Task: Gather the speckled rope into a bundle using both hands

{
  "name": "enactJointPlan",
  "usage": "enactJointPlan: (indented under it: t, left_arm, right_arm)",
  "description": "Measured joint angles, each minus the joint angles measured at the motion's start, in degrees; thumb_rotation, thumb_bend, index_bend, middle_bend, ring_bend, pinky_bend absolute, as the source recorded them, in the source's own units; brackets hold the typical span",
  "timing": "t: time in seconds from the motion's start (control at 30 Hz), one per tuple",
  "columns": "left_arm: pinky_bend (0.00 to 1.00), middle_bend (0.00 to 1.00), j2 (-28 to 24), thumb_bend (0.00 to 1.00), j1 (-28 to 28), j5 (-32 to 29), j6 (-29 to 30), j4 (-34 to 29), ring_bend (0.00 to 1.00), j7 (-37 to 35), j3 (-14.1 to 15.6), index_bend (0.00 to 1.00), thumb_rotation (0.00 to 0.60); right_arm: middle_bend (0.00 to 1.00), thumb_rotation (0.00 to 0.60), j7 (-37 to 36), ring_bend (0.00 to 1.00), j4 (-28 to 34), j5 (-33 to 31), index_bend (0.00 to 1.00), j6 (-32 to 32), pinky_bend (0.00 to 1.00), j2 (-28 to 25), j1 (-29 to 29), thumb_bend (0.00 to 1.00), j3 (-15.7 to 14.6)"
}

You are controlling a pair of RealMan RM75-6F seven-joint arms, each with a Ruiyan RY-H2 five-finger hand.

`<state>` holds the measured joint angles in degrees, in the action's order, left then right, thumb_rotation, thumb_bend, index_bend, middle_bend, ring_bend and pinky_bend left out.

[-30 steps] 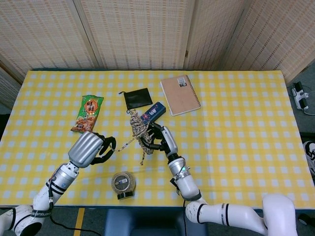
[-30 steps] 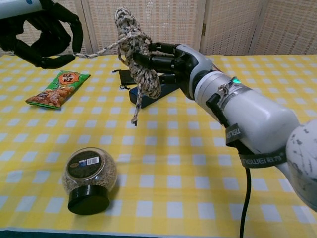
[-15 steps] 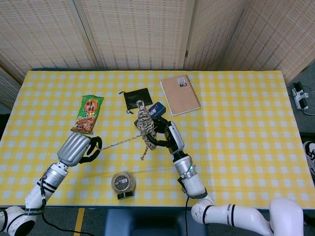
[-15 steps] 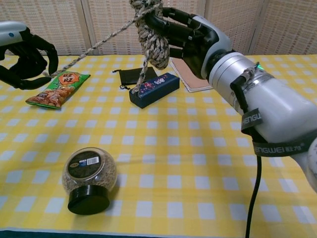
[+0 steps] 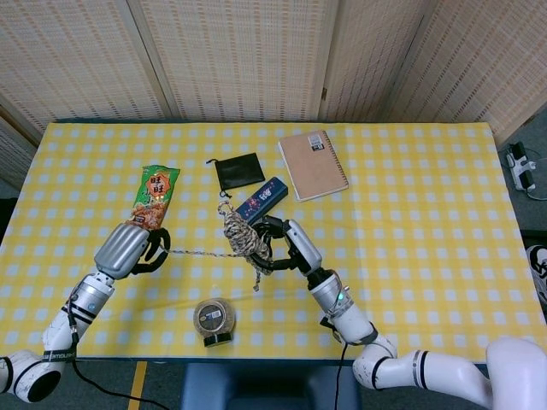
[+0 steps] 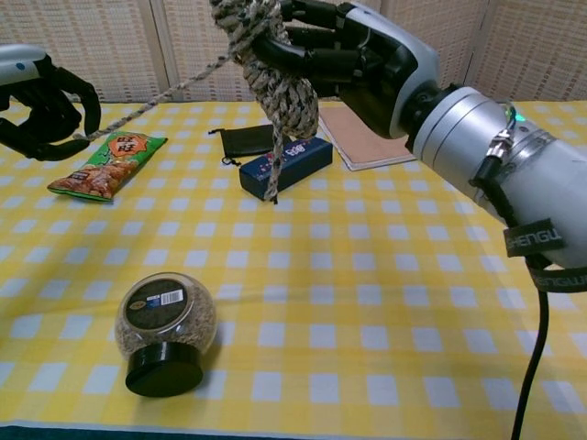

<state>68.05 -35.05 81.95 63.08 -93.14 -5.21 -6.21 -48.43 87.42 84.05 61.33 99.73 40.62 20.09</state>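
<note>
The speckled rope (image 5: pixel 241 239) is wound into a thick coil, held up off the yellow checked table (image 5: pixel 410 213) by my right hand (image 5: pixel 286 243), whose fingers grip around it. In the chest view the coil (image 6: pixel 275 73) hangs high in front of the right hand (image 6: pixel 367 55), with a short tail dangling below. One taut strand (image 5: pixel 197 253) runs from the coil to my left hand (image 5: pixel 137 248), which holds its end with curled fingers. The chest view shows the left hand (image 6: pixel 46 101) at the far left, with the strand (image 6: pixel 174 89) leading to it.
A round jar (image 5: pixel 214 320) lies near the table's front edge, below the rope. A snack bag (image 5: pixel 154 198) sits just beyond the left hand. A blue box (image 5: pixel 266 197), black pouch (image 5: pixel 238 172) and tan notebook (image 5: pixel 313 164) lie behind the coil.
The left hand has drawn away to the left, pulling the strand out longer and taut. The right hand has carried the coil higher and a little nearer the front edge.
</note>
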Motion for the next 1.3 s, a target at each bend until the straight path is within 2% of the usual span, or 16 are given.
enactJointPlan:
  t: [0.33,0.63,0.83,1.3]
  left_arm:
    - [0.78,0.86,-1.8,0.49,-3.4,0.3,-3.5,-0.6,0.77,3.0,-1.9,0.64,0.600]
    - [0.78,0.86,-3.1,0.49,-6.5,-0.5,-6.8,-2.9,0.77,10.3,-3.1,0.64,0.600]
    - [0.78,0.86,-3.2,0.49,-8.3,-1.9,-8.1,-4.3,0.76,17.3,-3.7,0.64,0.600]
    - [0.78,0.86,-1.7,0.49,-9.7,-1.2,-5.3,-6.1,0.76,29.6,-3.9,0.62,0.600]
  right_arm:
    - [0.78,0.600,9.8,0.84,4.3,2.3,0.90,-3.1,0.72,-5.3,2.0,0.63,-3.4]
    - [0.78,0.600,19.6,0.83,8.0,0.4,0.90,-7.8,0.72,-8.4,4.4,0.63,-5.0]
    - [0.78,0.600,26.2,0.84,9.9,-4.2,0.90,-10.8,0.72,-9.7,5.9,0.63,-5.0]
    - [0.78,0.600,41.7,0.85,12.8,-21.6,0.90,-16.2,0.72,-9.3,11.4,0.63,-3.4]
